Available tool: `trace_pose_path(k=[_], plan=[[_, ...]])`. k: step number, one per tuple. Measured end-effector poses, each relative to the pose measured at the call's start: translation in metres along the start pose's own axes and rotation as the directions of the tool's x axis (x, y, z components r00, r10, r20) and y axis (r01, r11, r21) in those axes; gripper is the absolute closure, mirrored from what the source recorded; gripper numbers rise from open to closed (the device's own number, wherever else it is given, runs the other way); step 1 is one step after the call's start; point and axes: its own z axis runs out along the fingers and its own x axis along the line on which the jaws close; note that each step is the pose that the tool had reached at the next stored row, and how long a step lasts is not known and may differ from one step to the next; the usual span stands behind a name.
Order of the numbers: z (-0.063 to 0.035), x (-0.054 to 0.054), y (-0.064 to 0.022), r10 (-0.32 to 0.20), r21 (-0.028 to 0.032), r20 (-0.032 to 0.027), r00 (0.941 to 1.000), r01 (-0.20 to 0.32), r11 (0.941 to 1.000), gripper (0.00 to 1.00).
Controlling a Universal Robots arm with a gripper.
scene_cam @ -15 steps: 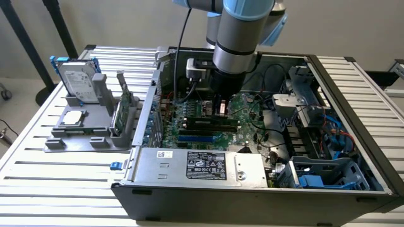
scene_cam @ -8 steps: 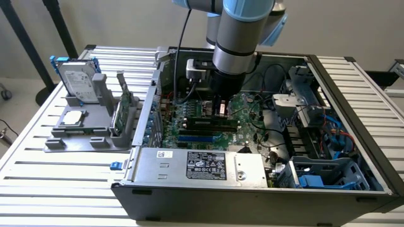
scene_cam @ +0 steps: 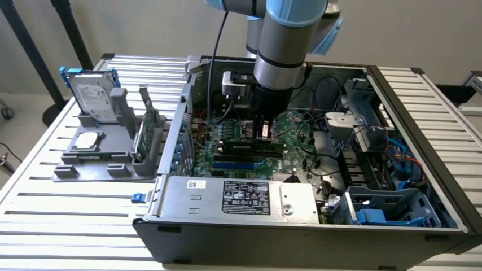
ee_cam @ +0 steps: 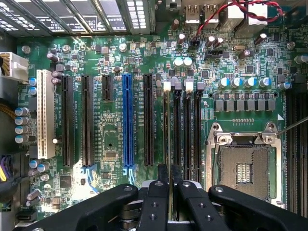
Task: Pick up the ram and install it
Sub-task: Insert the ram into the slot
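Note:
The ram (ee_cam: 166, 130) shows edge-on in the wrist view as a thin green strip. It runs along the memory slot nearest the black expansion slot (ee_cam: 148, 120). My gripper (ee_cam: 169, 177) is shut on the ram, one black finger on each side of it. Whether the stick is pressed fully into the slot I cannot tell. In the exterior view my gripper (scene_cam: 263, 134) points straight down into the open computer case (scene_cam: 421, 113), with its tips at the memory slots in the middle of the motherboard (scene_cam: 226, 135).
Three more black memory slots (ee_cam: 186, 130) lie beside the ram, then the CPU socket (ee_cam: 243, 168). A grey holder (scene_cam: 105, 161) on the exterior view's left carries a hard drive (scene_cam: 94, 99) and a green card (scene_cam: 148, 121). The power supply (scene_cam: 241, 197) and cables (scene_cam: 384, 152) crowd the case.

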Motion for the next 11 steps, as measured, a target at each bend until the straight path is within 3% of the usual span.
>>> trace_pose_path(k=[11], plan=[[-0.0001, 0.0003, -0.0001, 0.000, -0.0010, 0.0037, 1.0000, 0.000, 1.0000, 0.86]])
